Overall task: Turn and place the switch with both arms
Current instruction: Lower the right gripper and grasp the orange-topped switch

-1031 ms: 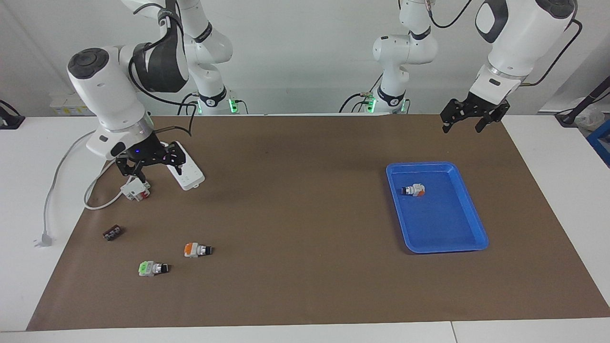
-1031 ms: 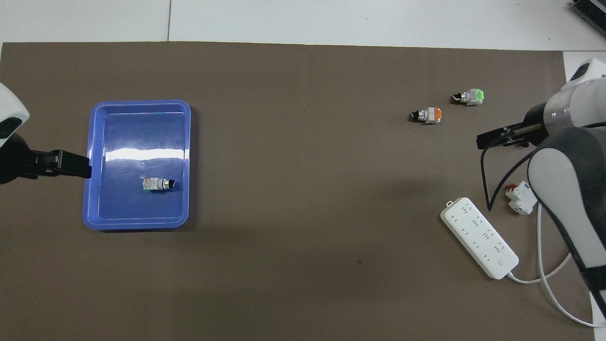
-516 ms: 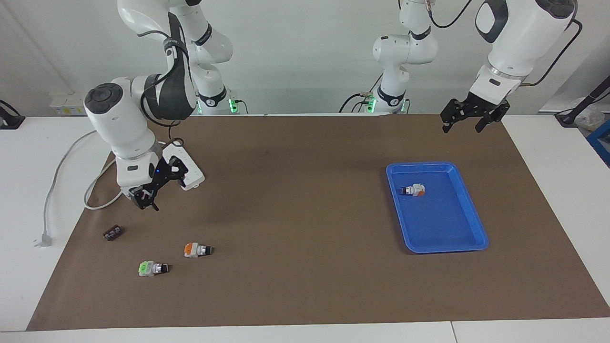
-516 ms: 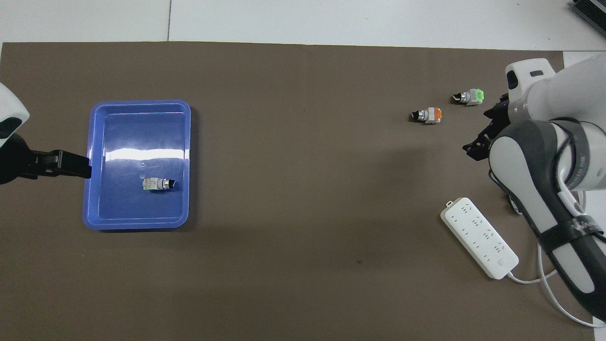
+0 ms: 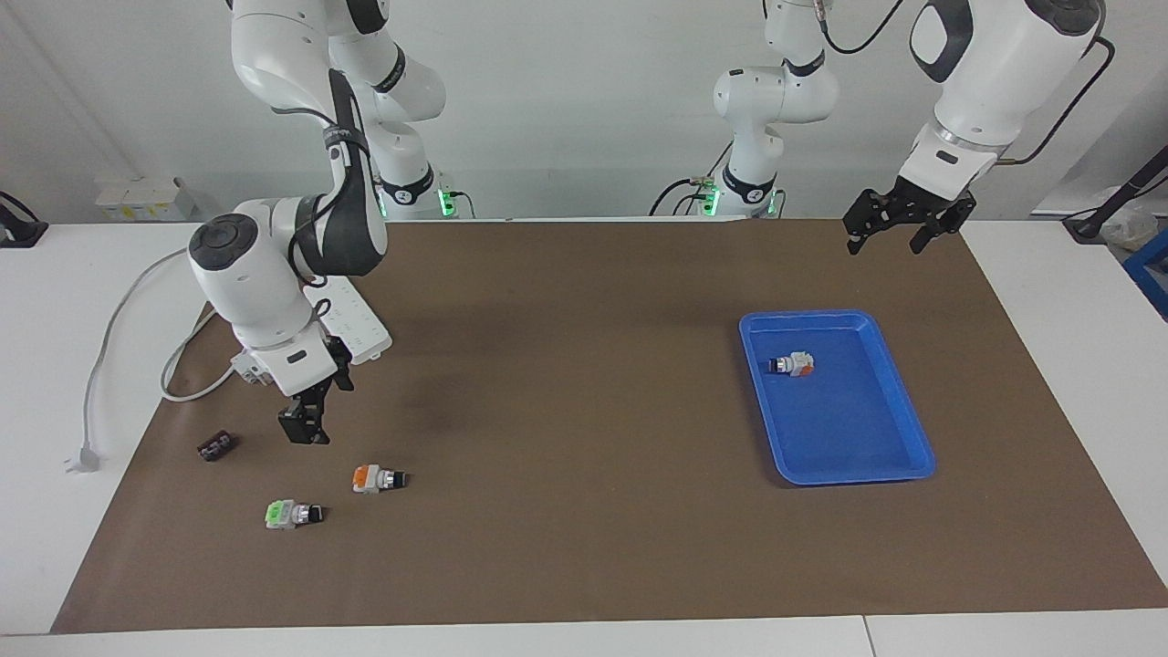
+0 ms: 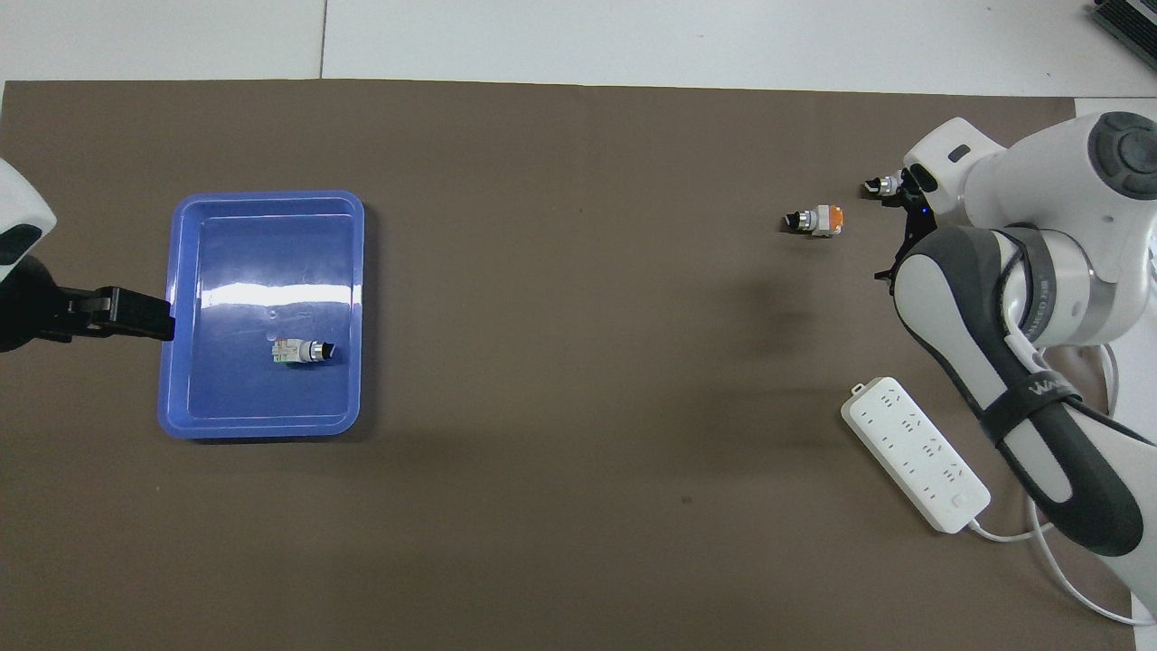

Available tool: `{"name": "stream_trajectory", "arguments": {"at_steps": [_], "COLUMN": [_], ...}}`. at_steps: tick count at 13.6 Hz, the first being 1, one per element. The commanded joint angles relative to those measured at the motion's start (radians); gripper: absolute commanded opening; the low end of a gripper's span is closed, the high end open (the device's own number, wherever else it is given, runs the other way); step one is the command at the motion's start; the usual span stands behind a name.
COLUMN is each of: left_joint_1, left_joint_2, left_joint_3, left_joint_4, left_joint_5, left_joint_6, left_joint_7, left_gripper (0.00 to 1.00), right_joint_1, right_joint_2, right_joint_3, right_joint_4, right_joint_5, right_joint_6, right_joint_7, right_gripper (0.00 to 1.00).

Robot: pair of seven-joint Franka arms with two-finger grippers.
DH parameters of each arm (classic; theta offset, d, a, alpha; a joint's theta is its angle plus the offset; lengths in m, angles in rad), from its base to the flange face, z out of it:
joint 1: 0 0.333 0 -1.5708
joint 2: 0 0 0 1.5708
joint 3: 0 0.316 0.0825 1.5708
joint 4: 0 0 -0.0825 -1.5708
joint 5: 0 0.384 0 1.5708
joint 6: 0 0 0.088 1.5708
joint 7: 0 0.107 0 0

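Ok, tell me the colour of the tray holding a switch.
Blue; the tray shows best in the facing view.

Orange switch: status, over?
Right gripper open, empty, over mat near switches. Left gripper open, waiting above mat by blue tray. Orange switch untouched on mat. Nothing blocking.
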Motion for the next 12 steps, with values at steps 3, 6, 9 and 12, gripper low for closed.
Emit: {"name": "stream_trajectory", "arguments": {"at_steps": [3, 6, 9, 12], "left_joint_1": [0.002, 0.002, 0.002, 0.002], "left_joint_2": [-0.023, -0.023, -0.023, -0.023], "left_joint_3": [0.002, 0.002, 0.002, 0.002], "left_joint_4": [-0.021, -0.019, -0.019, -0.021], "left_joint_5": [0.002, 0.002, 0.002, 0.002], "left_joint_6": [0.0, 0.0, 0.0, 0.001], "left_joint_7": [0.005, 0.005, 0.005, 0.005], "left_gripper": [1.0, 1.0, 1.0, 1.0], "right_joint_1": [-0.057, -0.163, -0.223, -0.231], "right_joint_2": [0.103, 0.204, 0.265, 0.314], "right_joint_3": [0.036, 0.138, 0.203, 0.22], "right_joint_4": [0.089, 0.188, 0.219, 0.247], "right_joint_5": [0.051, 0.129, 0.161, 0.212], "right_joint_6": [-0.008, -0.049, -0.057, -0.052], "right_joint_7": [-0.204, -0.31, -0.312, -0.318], "right_gripper": [0.96, 0.91, 0.91, 0.91]}}
